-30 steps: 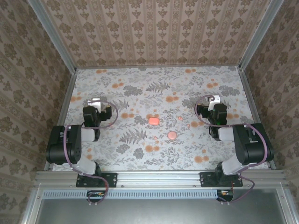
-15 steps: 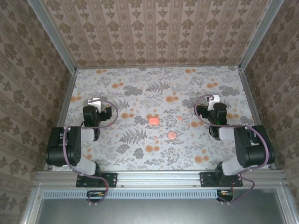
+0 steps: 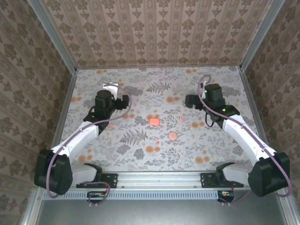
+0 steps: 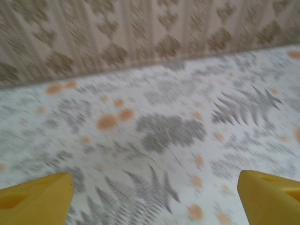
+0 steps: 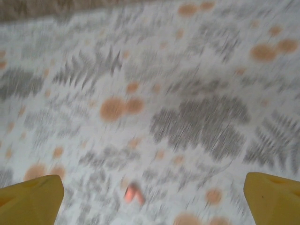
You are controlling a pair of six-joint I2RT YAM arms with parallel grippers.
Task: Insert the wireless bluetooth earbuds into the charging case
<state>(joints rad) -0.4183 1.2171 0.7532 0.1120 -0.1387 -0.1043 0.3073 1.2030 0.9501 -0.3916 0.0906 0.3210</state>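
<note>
The coral-pink charging case (image 3: pixel 154 121) lies near the middle of the table. One tiny red-pink earbud (image 3: pixel 180 118) lies to the right of it, and shows as a blurred streak (image 5: pixel 132 193) in the right wrist view, low between the yellow fingers. A second pink speck (image 3: pixel 156 138) lies in front of the case. My left gripper (image 3: pixel 110 86) hangs over the far-left part of the table, its jaws wide apart (image 4: pixel 154 197) over bare cloth. My right gripper (image 3: pixel 211 88) hangs over the far right, open (image 5: pixel 152 197), behind and to the right of the earbud.
A round pale-pink disc (image 3: pixel 172 136) lies in front and right of the case. The tablecloth (image 3: pixel 140 154) is printed with grey ferns and flat orange blotches. Patterned walls close the back and both sides. A metal rail (image 3: pixel 159 178) runs along the near edge.
Both arms have unfolded from their tucked poses and reached toward the back of the table. Both wrist views are smeared by motion. The case, disc and earbuds have not moved.
</note>
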